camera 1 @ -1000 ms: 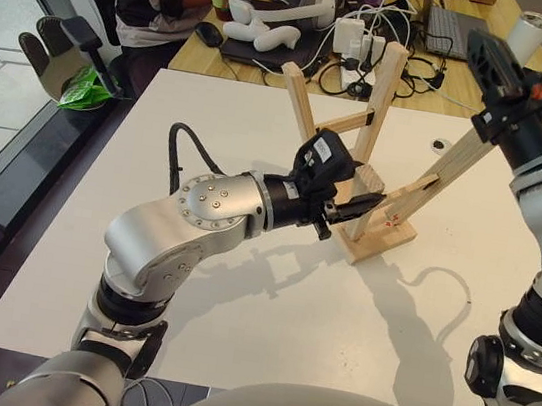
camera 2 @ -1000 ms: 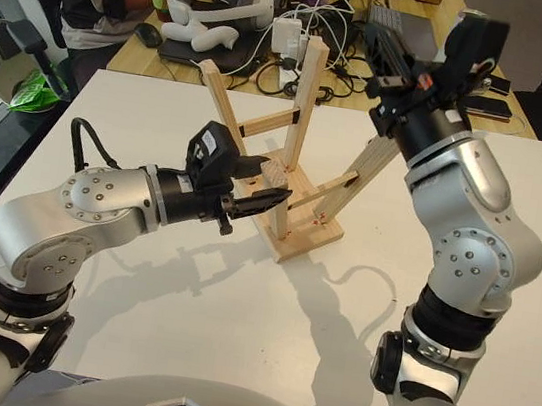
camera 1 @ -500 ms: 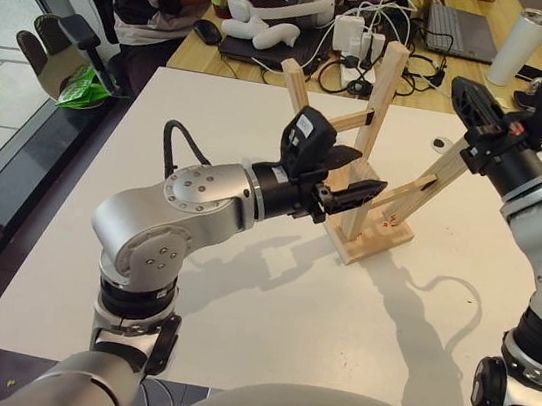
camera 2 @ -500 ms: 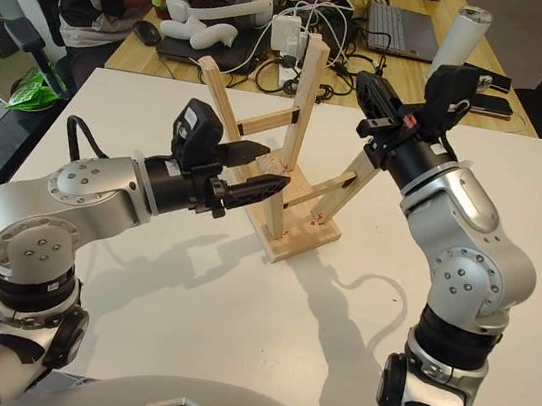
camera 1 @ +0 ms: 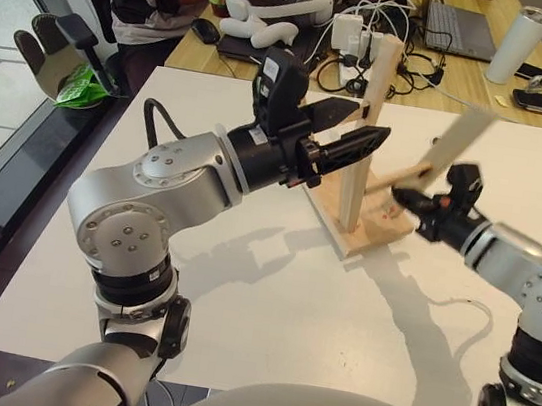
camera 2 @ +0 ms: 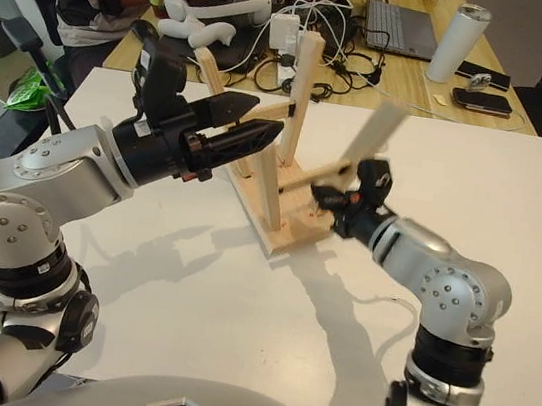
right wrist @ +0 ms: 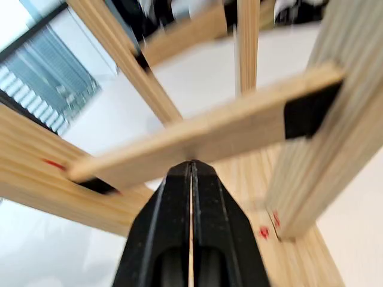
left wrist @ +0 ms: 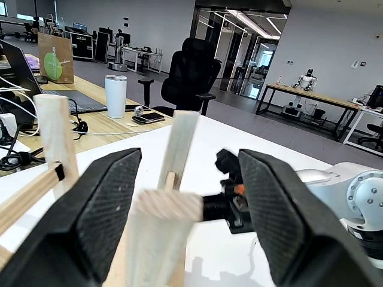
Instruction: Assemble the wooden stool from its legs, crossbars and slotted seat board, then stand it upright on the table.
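The room is bright. Light comes from above and from ahead, so soft grey shadows point(camera 1: 244, 250) of the arms and the stool point(camera 1: 357, 175) lie on the near side of the white bench point(camera 1: 263, 333). The bench looks very white but has no hard glare. One stool leg point(camera 1: 458, 141) looks smeared, and so does the right claw point(camera 1: 408, 195). In the right wrist view the close wood is fuzzy and the window point(right wrist: 54, 84) is washed out. In the left wrist view long lights point(left wrist: 263, 24) glow overhead, and the left claw point(left wrist: 188, 197) looks soft.
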`<state>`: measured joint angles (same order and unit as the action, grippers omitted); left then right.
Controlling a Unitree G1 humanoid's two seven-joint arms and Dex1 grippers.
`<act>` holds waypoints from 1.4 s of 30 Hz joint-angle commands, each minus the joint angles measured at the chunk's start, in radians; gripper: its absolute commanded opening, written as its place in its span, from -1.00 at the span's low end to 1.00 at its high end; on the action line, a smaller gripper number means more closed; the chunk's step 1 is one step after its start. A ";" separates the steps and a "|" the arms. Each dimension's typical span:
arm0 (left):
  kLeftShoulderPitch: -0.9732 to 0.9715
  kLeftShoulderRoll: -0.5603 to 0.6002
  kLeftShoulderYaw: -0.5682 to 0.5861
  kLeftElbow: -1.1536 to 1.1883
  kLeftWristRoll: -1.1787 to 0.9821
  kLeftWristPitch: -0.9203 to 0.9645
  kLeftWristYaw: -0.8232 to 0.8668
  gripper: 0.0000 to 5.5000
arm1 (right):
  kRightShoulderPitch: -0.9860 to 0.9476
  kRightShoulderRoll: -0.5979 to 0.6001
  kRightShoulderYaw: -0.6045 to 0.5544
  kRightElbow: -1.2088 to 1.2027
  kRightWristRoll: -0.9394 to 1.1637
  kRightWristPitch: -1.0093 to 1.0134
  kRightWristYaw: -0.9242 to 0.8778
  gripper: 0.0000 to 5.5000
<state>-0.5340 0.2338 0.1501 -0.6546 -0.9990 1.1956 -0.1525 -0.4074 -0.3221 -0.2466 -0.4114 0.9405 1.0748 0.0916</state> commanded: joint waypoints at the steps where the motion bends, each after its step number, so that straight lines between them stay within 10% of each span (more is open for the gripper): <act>1: -0.035 0.005 0.033 0.015 -0.066 -0.006 0.035 0.09 | -0.243 0.112 -0.074 -0.074 0.135 -0.148 -0.076 -1.00; 9: -0.032 0.031 0.001 0.028 -0.100 -0.023 0.068 0.09 | -0.250 0.088 0.085 0.263 -0.087 -0.268 -0.024 -1.00; 17: -0.010 0.069 -0.028 0.023 -0.097 -0.047 0.072 0.09 | -0.009 -0.010 0.216 0.393 -0.110 0.228 0.019 -1.00; 28: -0.019 0.112 0.009 0.053 -0.098 -0.105 0.075 0.09 | -0.200 0.301 0.035 0.107 0.009 0.014 -0.135 -1.00; 38: 0.201 0.123 0.336 0.081 -0.009 -0.199 0.481 0.09 | -0.338 -0.079 -0.283 0.267 -0.243 -0.401 -0.154 -1.00; 42: 0.367 0.139 0.309 0.054 0.137 -0.071 0.632 0.09 | -0.180 0.001 -0.402 0.323 -0.153 -0.311 -0.249 -1.00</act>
<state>-0.2293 0.3666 0.4854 -0.5810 -0.9233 1.0472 0.4053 -0.6542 -0.4033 -0.5848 -0.1022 0.6896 0.6847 -0.0925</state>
